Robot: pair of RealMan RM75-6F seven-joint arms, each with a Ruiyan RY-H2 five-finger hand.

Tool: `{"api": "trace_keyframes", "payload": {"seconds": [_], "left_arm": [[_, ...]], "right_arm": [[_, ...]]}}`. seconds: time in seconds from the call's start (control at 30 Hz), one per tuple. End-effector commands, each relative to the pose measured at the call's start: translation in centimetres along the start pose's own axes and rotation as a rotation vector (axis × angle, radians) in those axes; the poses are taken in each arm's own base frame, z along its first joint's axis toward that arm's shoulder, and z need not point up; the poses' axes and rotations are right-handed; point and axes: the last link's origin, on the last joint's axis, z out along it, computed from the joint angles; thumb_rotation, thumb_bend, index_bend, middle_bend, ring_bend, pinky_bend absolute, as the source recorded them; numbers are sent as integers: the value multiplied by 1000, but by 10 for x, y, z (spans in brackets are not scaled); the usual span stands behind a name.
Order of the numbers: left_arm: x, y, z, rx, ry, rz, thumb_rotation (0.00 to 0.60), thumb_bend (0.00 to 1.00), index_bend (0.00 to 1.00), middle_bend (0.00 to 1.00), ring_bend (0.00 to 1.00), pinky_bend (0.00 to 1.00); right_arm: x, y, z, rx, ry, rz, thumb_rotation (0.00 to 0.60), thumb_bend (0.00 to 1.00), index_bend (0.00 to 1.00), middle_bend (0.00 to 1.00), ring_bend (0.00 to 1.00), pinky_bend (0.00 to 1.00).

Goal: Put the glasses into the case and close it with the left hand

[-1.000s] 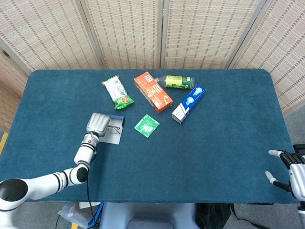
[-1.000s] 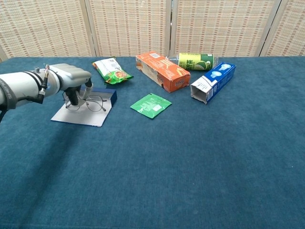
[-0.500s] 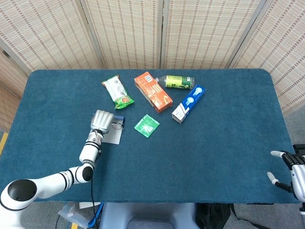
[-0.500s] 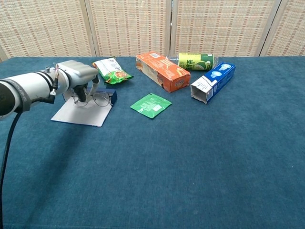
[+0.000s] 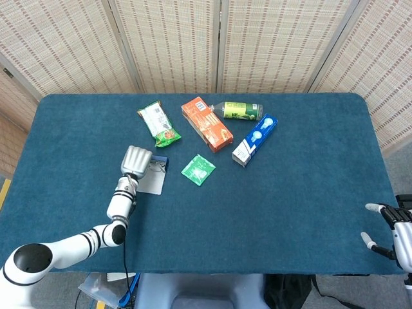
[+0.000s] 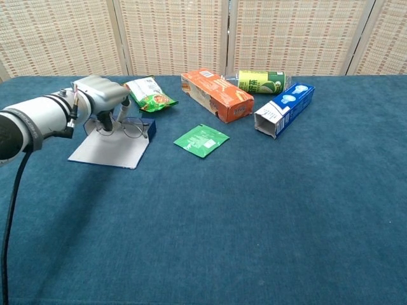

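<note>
The open glasses case [image 6: 108, 151] lies at the left of the table, a flat grey flap with a low blue tray at its far end. My left hand [image 6: 98, 95] hovers over the far part of the flap and pinches the thin-framed glasses [image 6: 132, 129], which sit just in front of the blue tray. In the head view the left hand [image 5: 136, 159] covers part of the case [image 5: 152, 185], and the glasses [image 5: 155, 168] peek out at its right. My right hand [image 5: 394, 235] rests off the table's near right corner, fingers spread and holding nothing.
A green snack bag [image 6: 150, 93] lies just behind the case. A small green sachet [image 6: 201, 140] sits to its right. Further back are an orange box [image 6: 217, 95], a green bottle [image 6: 261, 82] on its side and a blue-and-white box [image 6: 284, 108].
My left hand has carried the glasses from the middle of the grey flap back towards the blue tray. The right hand has barely shifted.
</note>
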Motion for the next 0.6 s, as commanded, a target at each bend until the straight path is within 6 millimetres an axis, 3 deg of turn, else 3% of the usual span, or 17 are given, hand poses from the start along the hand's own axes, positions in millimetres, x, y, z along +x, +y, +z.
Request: {"api": "trace_keyframes", "payload": {"seconds": [0.03, 0.33, 0.6], "left_arm": [[0, -2, 1, 9, -6, 5, 600, 457, 520, 1000, 1000, 1000], [-1, -6, 3, 28, -8, 23, 600, 450, 501, 1000, 1000, 1000], [-2, -6, 2, 40, -5, 24, 600, 340, 433, 1000, 1000, 1000]], "right_arm": [[0, 0, 0, 0, 1, 0, 600, 220, 295, 308, 298, 244], [1, 0, -2, -3, 4, -3, 600, 219, 295, 308, 298, 244], [2, -1, -2, -4, 6, -4, 600, 219, 295, 308, 298, 244]]}}
